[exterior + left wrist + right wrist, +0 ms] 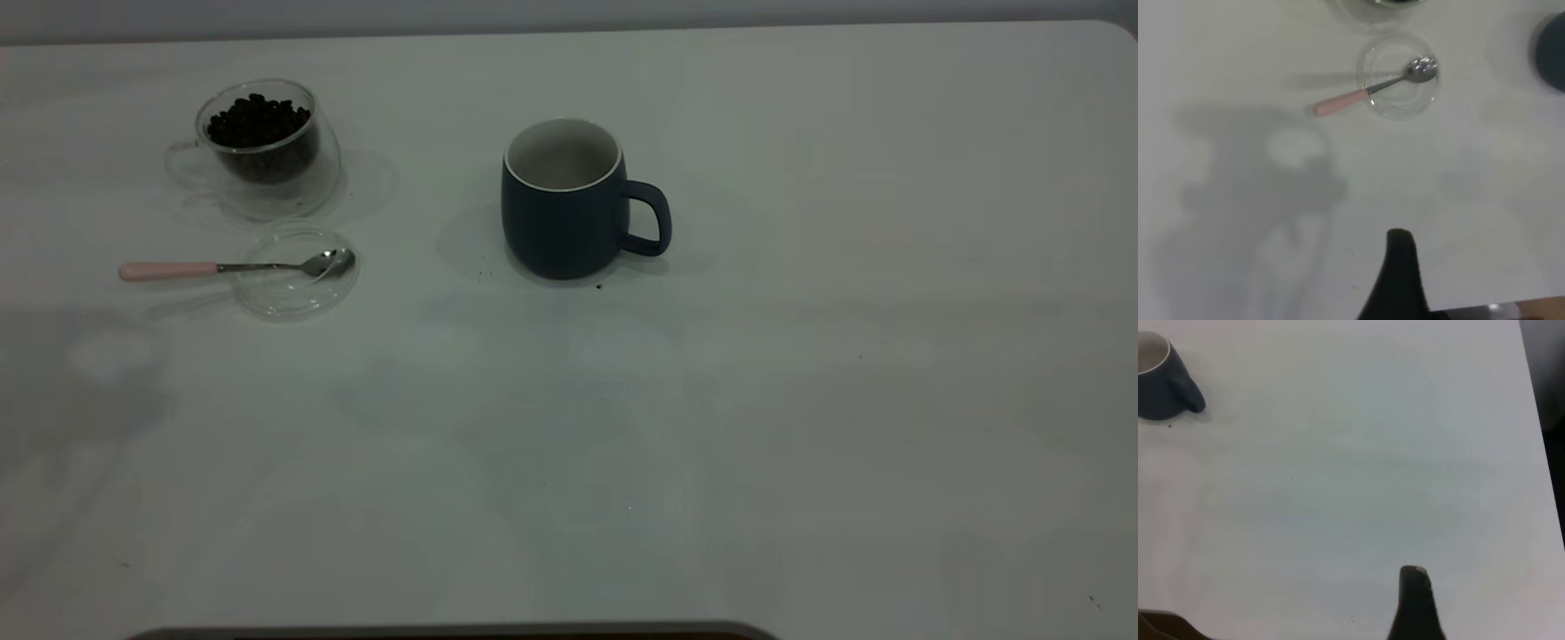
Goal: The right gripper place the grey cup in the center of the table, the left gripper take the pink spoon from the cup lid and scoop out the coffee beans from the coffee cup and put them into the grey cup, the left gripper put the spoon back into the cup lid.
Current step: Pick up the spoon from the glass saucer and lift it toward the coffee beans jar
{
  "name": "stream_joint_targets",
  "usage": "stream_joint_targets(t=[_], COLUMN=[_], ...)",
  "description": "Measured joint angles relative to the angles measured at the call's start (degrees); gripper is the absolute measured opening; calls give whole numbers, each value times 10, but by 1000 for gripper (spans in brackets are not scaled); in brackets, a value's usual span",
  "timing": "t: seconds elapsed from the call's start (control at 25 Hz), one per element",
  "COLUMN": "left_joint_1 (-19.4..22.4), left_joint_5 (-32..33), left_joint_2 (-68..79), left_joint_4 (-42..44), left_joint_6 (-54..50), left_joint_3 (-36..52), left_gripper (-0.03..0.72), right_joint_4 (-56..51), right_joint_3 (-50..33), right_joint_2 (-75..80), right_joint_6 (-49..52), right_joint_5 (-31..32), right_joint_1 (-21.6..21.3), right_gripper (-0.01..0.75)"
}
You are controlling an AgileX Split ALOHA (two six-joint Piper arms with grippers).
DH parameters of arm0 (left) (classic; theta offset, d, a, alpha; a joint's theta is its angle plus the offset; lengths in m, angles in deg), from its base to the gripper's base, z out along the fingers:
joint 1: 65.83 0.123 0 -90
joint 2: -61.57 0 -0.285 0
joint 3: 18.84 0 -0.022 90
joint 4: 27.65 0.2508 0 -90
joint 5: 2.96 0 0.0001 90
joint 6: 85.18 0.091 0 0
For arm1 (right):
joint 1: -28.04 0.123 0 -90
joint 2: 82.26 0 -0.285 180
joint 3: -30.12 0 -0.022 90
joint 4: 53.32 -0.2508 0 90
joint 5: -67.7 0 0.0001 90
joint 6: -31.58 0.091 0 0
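Bare table (800,400) surrounds the grey cup (564,209); neither pincer's state shows.

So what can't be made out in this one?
- Left gripper: left wrist view's edge cuts it; open or shut unclear.
- Right gripper: same in the right wrist view.
- Grey cup: its wall hides the inside bottom.
- Coffee cup: cropped in the left wrist view.

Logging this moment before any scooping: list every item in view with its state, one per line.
grey cup: upright, empty, handle toward the right arm's side.
coffee cup: upright, holding coffee beans.
cup lid: flat on the table.
pink spoon: bowl in the lid, handle sticking out.
left gripper: above bare table, holding nothing.
right gripper: above bare table, holding nothing.
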Motion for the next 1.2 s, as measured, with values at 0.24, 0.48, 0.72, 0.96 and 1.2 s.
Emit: stream_joint_targets(t=[0.24, 0.48, 0.72, 0.96, 1.2], left_joint_1=[129, 207, 246, 254, 254], left_joint_5=[18, 39, 82, 80, 96], left_joint_2=[113, 239, 357, 454, 539], left_joint_4=[-184, -311, -319, -320, -343], left_joint_6=[234, 406, 445, 466, 524], left_joint_3=[-5, -10, -64, -107, -157], left_gripper=[710, 710, 710, 710, 710], right_joint_4=[0, 0, 0, 0, 0], right_joint_3=[0, 0, 0, 0, 0], right_joint_2=[0, 0, 0, 0, 0], right_joint_6=[0, 0, 0, 0, 0], right_joint_5=[0, 0, 0, 0, 0], right_joint_1=[0, 0, 0, 0, 0], right_gripper=[591, 591, 591, 591, 591])
